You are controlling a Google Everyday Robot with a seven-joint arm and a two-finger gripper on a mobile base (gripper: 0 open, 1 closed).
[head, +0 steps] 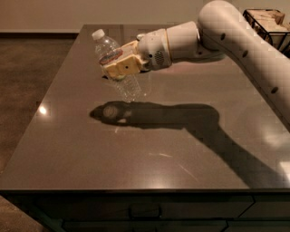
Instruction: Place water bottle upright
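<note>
Claw (pixel 118 69) is pinching water bottle (pixel 108 49) mid-body, holding it tilted, cap leaning far-left, just above counter (pixel 136 154). Squaring its base flat before lowering and releasing seems wise.

Room and furnishings: dark glossy table, brown floor, pale wall.
Table (pixel 136 172), polished top, lay beneath the gripper (pixel 118 68), which hung over its far-left part, clasped on the water bottle (pixel 108 47). Shadow (pixel 158 115) fell just nearward of the fingers (pixel 126 66); light glint (pixel 43 110) nearer and left of them. Speckled floor (pixel 27 90) lay to their left, wall (pixel 90 13) with dark baseboard (pixel 36 32) behind, wire basket (pixel 267 22) far right.
</note>
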